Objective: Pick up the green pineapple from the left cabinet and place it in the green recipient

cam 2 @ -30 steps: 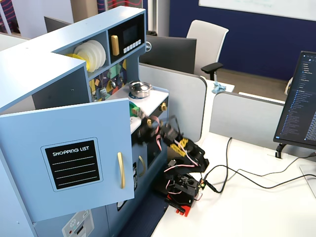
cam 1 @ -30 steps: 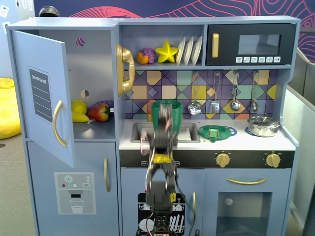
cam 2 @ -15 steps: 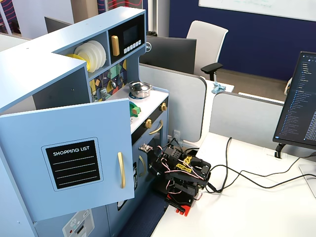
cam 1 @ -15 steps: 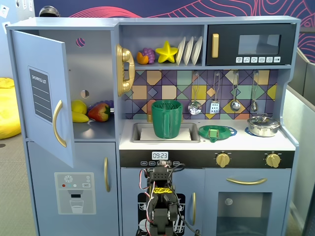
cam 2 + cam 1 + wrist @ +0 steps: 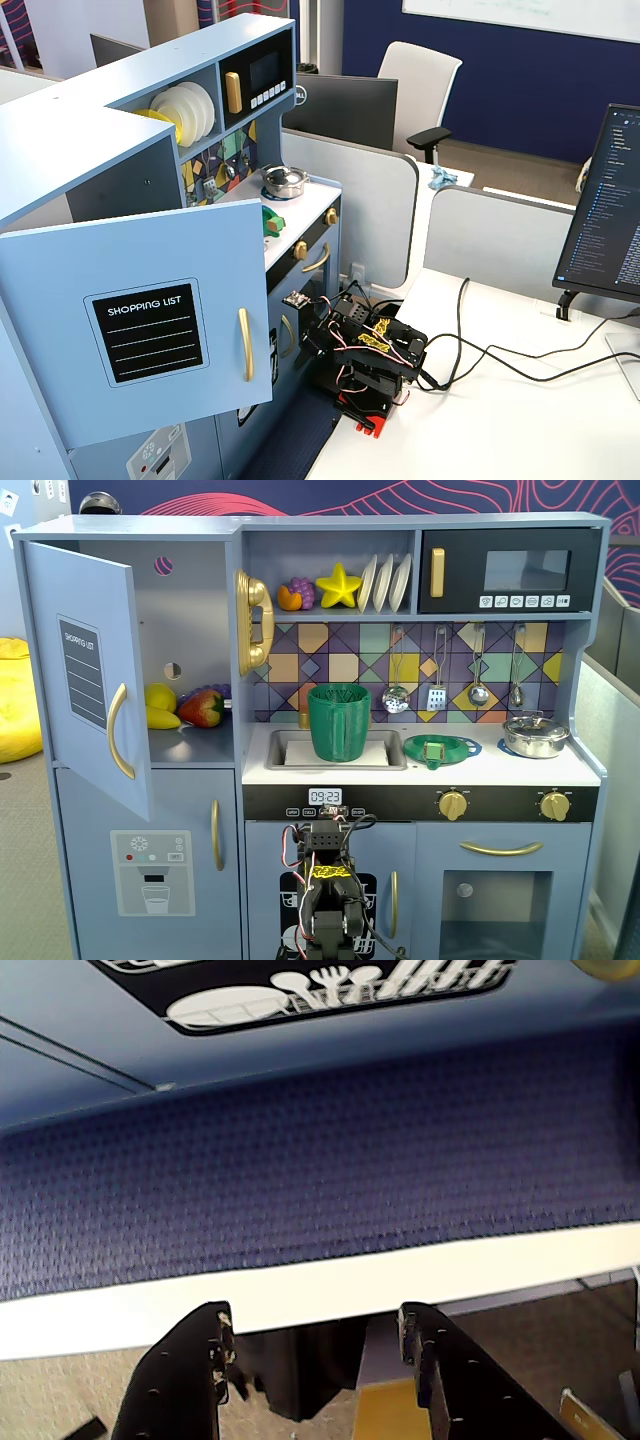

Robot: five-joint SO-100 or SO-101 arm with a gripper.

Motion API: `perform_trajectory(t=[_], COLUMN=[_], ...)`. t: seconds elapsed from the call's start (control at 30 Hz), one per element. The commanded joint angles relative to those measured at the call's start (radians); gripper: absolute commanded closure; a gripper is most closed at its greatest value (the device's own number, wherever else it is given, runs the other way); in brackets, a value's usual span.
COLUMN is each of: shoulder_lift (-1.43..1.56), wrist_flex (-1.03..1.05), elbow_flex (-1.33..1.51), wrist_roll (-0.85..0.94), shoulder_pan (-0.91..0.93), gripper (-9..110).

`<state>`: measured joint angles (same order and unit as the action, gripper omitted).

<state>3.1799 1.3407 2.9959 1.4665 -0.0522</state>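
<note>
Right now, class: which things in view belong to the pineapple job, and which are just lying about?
Job: left cabinet, door open; green ribbed cup; the hand, open. Pineapple not visible.
Lying about: strawberry; lemon; yellow star; silver pot; flat green dish.

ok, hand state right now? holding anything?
Hand: open and empty, fingers spread apart, pointing down at the blue mat by the toy kitchen's base.
</note>
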Motion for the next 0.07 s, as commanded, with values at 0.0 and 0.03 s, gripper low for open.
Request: perform_trajectory(t=[0.0,0.03], shoulder_lift=[-0.003,-0.003], wrist_flex=[0.184,0.184], elbow_flex=[0.002,0.002], wrist_roll=[0.000,0.002], shoulder_pan=[-0.015,-0.015], gripper=[90,90])
